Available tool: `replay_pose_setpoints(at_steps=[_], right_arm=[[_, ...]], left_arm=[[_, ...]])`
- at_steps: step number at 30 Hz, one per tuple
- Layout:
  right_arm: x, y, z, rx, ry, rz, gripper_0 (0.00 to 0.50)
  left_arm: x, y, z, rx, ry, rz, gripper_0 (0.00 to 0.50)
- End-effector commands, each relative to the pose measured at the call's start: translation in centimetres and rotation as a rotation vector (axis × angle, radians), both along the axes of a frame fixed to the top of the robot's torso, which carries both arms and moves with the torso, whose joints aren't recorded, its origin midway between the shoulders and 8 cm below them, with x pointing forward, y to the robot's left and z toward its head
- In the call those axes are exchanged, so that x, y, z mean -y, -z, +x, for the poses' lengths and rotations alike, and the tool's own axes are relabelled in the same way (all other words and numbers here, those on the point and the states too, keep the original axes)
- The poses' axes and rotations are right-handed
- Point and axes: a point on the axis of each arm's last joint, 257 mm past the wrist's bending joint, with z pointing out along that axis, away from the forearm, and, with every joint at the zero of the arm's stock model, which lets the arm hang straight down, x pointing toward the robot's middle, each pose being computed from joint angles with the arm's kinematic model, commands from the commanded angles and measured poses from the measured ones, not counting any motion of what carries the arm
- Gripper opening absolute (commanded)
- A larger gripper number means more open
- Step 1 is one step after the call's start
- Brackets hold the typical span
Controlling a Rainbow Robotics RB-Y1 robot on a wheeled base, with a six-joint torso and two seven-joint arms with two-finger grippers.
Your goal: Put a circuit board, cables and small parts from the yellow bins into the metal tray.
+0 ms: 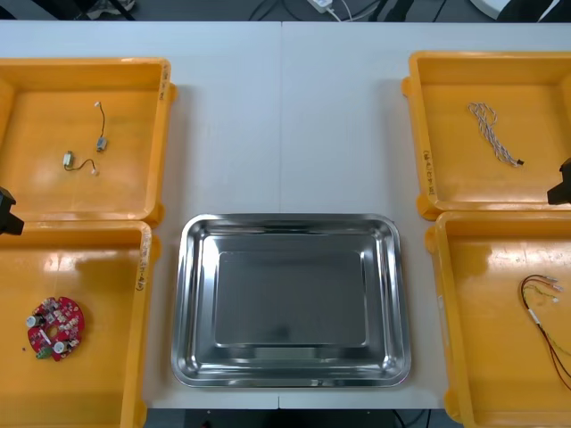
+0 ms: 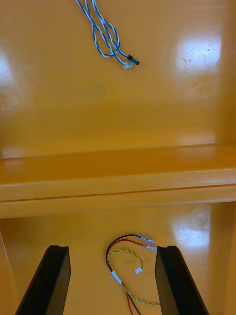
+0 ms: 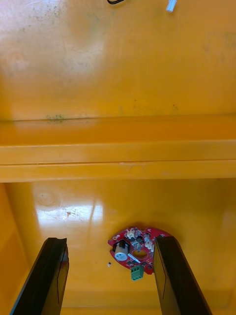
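At the left, our left gripper [image 3: 110, 243] hangs with jaws apart over the rim between the two left yellow bins, with the round red circuit board [image 1: 55, 328] in the near one. The shiny metal tray [image 1: 290, 226] sits mid-bench. At the right, our right gripper [image 2: 112, 252] hangs with jaws apart over the rim between the two right bins, with the red and yellow cable [image 2: 123, 251] in the near one. The twisted blue and white cable [image 1: 492, 134] lies in the far right bin [image 1: 446, 169].
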Motion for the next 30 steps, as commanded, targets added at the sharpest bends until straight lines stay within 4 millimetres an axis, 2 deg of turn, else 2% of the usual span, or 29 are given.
replay_pose_setpoints(at_steps=[1,30], right_arm=[[2.03,-2.09,0.20,0.042,0.029,-0.039,0.500],[2.03,-2.09,0.20,0.042,0.029,-0.039,0.500]], left_arm=[[-1.96,-1.51,-0.40,0.011,0.045,0.069,0.500],[-1.96,-1.51,-0.40,0.011,0.045,0.069,0.500]])
